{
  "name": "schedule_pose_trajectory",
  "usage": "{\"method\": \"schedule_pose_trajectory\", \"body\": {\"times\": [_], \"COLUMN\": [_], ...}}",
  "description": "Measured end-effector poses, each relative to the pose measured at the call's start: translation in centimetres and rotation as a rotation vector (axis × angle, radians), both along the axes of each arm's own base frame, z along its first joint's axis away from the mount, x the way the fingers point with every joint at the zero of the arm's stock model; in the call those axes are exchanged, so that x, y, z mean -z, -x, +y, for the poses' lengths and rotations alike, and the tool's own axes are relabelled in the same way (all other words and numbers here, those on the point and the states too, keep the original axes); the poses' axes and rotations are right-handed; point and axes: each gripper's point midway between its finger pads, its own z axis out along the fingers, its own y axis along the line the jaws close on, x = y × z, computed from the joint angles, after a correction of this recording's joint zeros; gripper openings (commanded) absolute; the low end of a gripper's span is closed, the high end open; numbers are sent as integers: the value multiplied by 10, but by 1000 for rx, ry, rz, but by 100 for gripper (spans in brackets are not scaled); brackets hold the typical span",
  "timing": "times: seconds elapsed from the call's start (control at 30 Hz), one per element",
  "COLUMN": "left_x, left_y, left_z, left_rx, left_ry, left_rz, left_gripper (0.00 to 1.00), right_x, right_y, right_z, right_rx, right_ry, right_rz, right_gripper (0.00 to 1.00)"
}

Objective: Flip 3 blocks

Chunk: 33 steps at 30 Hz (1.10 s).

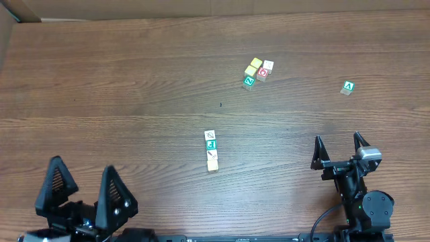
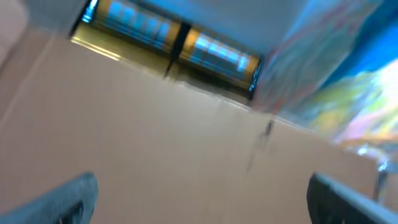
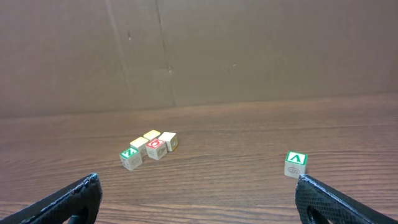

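The blocks (image 1: 211, 150) lie in a short column near the middle of the table in the overhead view, the top faces white, teal and, nearest the front, pale yellow. My left gripper (image 1: 82, 165) stands open at the front left, well away from them. Its wrist view is blurred and shows the open gripper (image 2: 202, 179) against a tan surface, no block. My right gripper (image 1: 337, 138) is open at the front right, with nothing between its fingers. In the right wrist view this gripper (image 3: 198, 180) spans bare table, and the blocks are out of view.
A cluster of yellow, red and green "Z" cubes (image 1: 257, 72) (image 3: 149, 149) sits at the back, right of centre. A lone green "A" cube (image 1: 347, 87) (image 3: 295, 164) lies further right. A cardboard wall (image 3: 186, 50) closes the far side.
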Motion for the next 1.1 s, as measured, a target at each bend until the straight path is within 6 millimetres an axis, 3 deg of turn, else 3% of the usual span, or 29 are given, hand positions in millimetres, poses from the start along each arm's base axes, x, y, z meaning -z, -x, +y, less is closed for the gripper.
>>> {"method": "schedule_pose_trajectory", "body": {"times": [0.1, 0.2, 0.47, 0.63, 0.9, 1.1], "left_x": [-4, 13, 104, 156, 218, 294], "left_y": [2, -13, -74, -98, -119, -126], "left_z": [-3, -6, -10, -8, -5, -4], "left_rx": [14, 22, 27, 15, 10, -5], "left_ry": [-6, -13, -25, -28, -8, -40], "left_rz": [-98, -96, 119, 236, 419, 720], "left_gripper": [99, 100, 100, 99, 100, 100], "right_x": [0, 0, 0, 0, 0, 0], "right_y": [0, 0, 0, 0, 0, 0], "right_z": [0, 0, 0, 0, 0, 0], "right_rx": [-1, 0, 0, 0, 0, -1], "right_ry": [0, -1, 0, 0, 0, 0], "right_rz": [0, 0, 1, 1, 0, 0], "right_gripper": [100, 100, 100, 100, 100, 100]}}
